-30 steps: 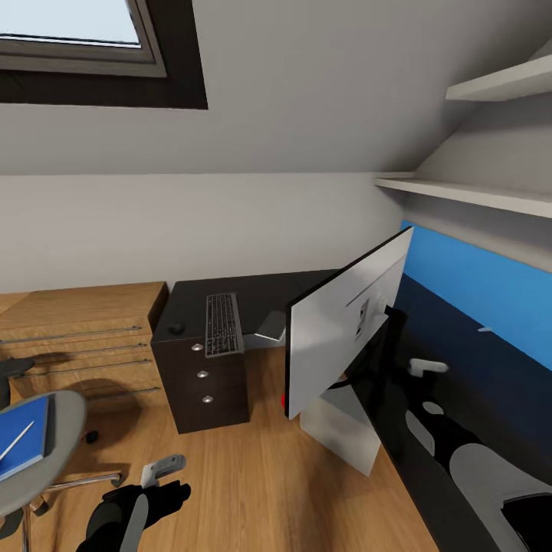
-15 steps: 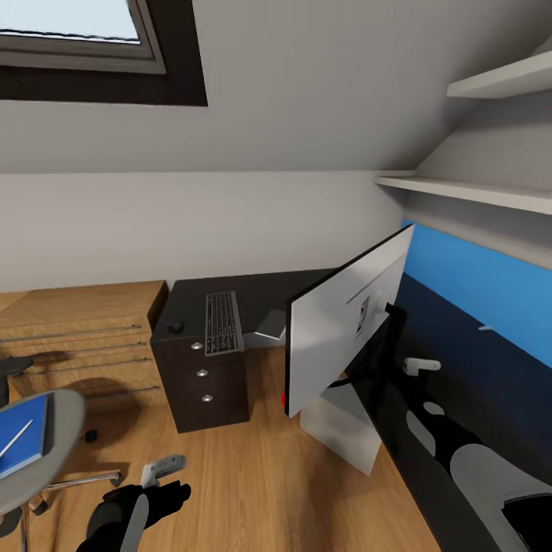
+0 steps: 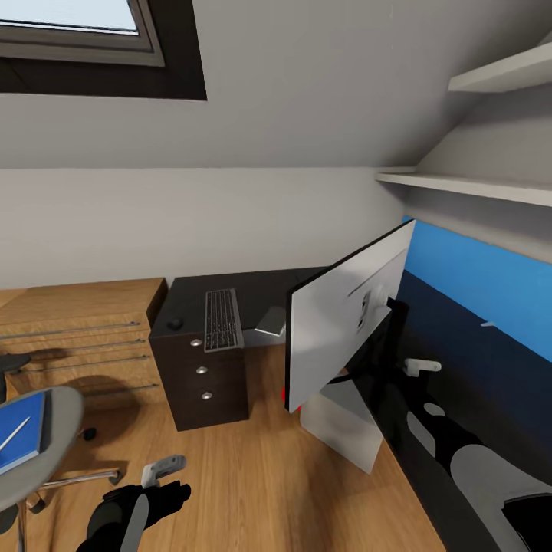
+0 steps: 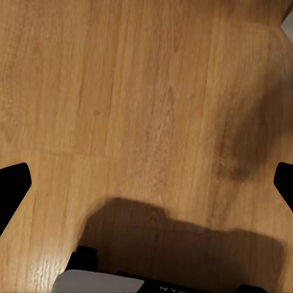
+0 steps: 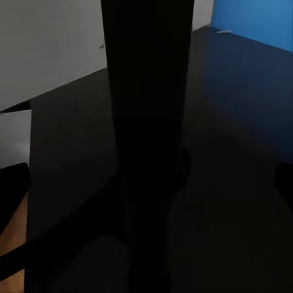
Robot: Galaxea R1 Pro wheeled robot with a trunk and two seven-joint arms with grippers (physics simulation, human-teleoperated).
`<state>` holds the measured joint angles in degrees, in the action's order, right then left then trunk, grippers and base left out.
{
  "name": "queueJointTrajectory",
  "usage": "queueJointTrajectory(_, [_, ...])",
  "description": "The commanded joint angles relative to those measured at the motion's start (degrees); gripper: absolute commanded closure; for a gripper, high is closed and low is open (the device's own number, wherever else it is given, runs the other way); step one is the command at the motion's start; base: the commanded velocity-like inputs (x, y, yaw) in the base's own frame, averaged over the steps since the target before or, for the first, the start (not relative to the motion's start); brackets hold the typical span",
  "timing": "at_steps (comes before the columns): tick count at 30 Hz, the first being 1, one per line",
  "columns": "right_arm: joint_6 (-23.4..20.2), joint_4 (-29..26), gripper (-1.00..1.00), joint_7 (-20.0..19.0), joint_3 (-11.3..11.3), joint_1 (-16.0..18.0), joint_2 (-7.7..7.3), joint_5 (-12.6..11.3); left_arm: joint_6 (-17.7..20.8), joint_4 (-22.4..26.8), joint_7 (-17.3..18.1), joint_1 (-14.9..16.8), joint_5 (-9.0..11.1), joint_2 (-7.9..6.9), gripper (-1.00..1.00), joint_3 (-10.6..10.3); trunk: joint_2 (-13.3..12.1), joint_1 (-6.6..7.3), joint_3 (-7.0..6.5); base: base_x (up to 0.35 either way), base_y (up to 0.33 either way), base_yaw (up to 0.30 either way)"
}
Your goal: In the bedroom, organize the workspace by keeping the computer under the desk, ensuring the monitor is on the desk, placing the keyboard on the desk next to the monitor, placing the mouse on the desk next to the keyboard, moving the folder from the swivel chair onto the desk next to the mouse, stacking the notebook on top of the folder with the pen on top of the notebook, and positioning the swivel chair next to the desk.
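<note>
The white-backed monitor [image 3: 341, 326] stands tilted over the dark desk [image 3: 261, 295] at the right. Its dark stand [image 5: 146, 122] sits between the wide-apart fingers of my right gripper [image 5: 146, 177], which is open. On the desk's left end lie the keyboard [image 3: 223, 320] and the mouse [image 3: 176, 324]. A white computer case [image 3: 341, 425] stands on the floor below the monitor. The blue folder [image 3: 19, 437], with a thin white pen [image 3: 15, 434] on it, rests on the swivel chair [image 3: 54, 452] at the left. My left gripper [image 3: 165, 469] hangs open over the floor.
A drawer unit [image 3: 201, 379] holds up the desk's left end, with a wooden dresser [image 3: 84, 337] beside it. White shelves [image 3: 468, 184] jut from the right wall above a blue panel [image 3: 483, 280]. Wood floor [image 4: 146, 91] lies between the chair and the desk.
The whole picture has drifted slightly, so the chair sits further left in frame. The monitor, keyboard and both grippers keep their places.
</note>
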<state>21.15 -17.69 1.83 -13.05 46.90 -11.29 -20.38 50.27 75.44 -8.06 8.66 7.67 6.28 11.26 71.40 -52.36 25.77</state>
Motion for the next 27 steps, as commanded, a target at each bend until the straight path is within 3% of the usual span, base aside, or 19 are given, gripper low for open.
queueJointTrajectory(1, [0.3, 0.1, -1.0, 0.2, -0.5, 0.0, -0.05, -0.5, 0.2, 0.1, -0.4, 0.0, 0.6, 0.05, -1.0, 0.1, 0.1, -0.01, 0.07, 0.0, 0.0, 0.0])
queueJointTrajectory(12, [0.8, 0.1, -1.0, 0.3, -0.5, 0.0, 0.02, -0.5, 0.2, -0.2, -0.5, 0.0, 0.5, -0.04, -1.0, 0.2, 0.1, -0.01, 0.07, 0.005, 0.0, 0.0])
queueJointTrajectory(27, [0.8, 0.1, -1.0, 0.2, -0.5, 0.0, 0.03, -0.4, 0.2, -0.5, -0.5, 0.0, 0.5, -0.04, -1.0, 0.2, 0.1, -0.01, 0.07, 0.106, 0.0, 0.0])
